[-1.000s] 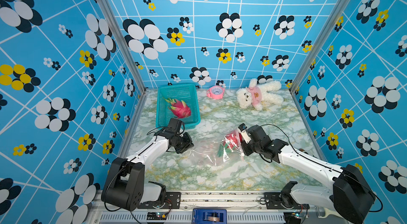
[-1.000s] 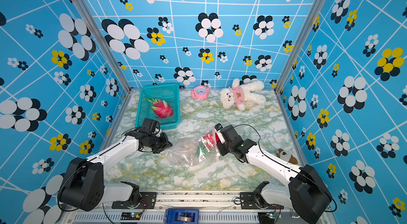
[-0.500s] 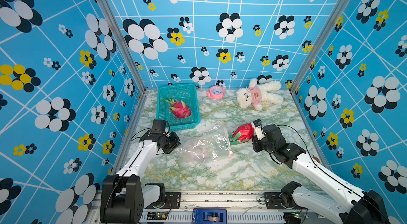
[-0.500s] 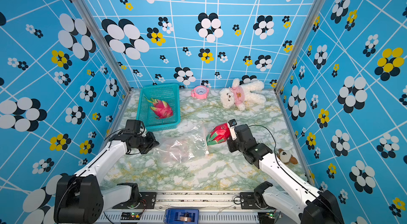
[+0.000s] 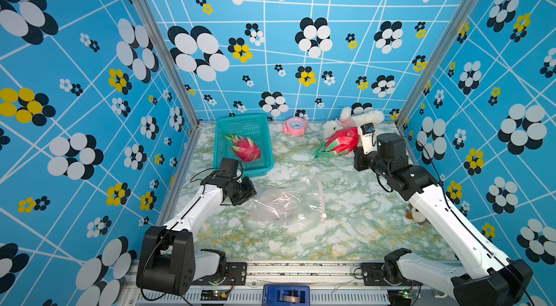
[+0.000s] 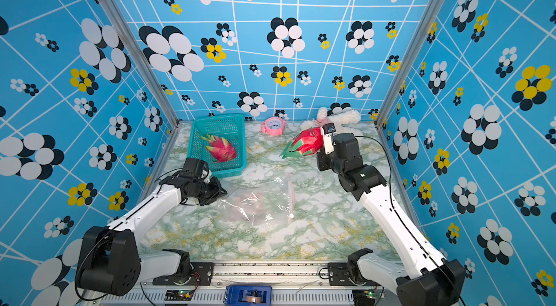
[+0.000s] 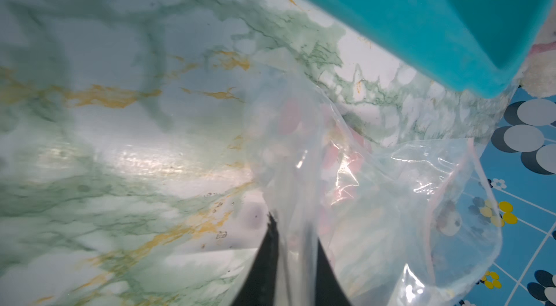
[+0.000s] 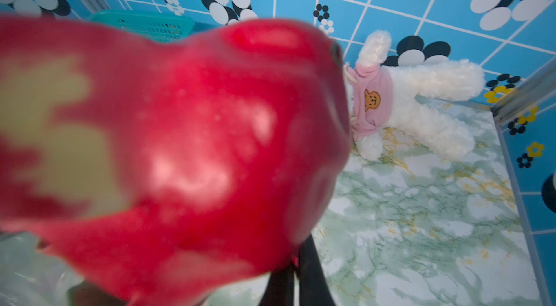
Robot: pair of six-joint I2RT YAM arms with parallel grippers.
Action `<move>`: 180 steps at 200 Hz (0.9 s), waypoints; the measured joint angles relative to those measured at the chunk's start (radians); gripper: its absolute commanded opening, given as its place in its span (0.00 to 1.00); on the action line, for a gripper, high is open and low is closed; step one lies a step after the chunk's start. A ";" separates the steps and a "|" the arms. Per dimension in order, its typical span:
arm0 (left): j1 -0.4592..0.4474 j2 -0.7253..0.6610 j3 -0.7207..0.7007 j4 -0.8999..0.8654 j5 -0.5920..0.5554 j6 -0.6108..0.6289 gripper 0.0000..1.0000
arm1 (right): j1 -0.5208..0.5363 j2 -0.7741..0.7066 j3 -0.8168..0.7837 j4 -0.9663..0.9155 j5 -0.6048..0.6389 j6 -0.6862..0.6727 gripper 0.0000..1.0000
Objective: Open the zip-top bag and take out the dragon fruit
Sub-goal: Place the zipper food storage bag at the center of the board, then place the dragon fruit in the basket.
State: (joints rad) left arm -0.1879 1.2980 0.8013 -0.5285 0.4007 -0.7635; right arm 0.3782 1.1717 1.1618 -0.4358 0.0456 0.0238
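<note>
Dragon fruit, glossy red with green scales, clamped in right gripper, well apart from zip-top bag.
Crinkly clear film lies slack on marbled table; left gripper jaws slightly parted around it; right fingertips mostly hidden behind fruit.

A clear, glossy, crinkled zip-top bag lies slack on the middle of the marbled tabletop. Its pale pink zip strip runs along the edge nearest the right arm. The dragon fruit, bright red with green-tipped scales, is outside the bag and well apart from it, gripped sideways in the right hand.
</note>
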 measured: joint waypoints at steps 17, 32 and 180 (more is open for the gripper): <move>-0.033 -0.006 0.042 -0.010 -0.016 -0.002 0.63 | 0.012 0.066 0.036 0.013 -0.067 0.027 0.00; -0.040 -0.037 0.070 -0.034 -0.044 -0.005 0.71 | 0.033 0.141 0.076 0.016 -0.111 0.047 0.00; 0.019 -0.496 0.083 -0.308 -0.245 0.017 0.99 | 0.326 1.194 1.015 0.030 -0.236 0.177 0.32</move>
State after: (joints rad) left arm -0.1692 0.8024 0.8845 -0.8364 0.1555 -0.7467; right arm 0.7044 2.3661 2.1769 -0.4061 -0.1905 0.2005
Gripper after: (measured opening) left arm 0.988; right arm 0.222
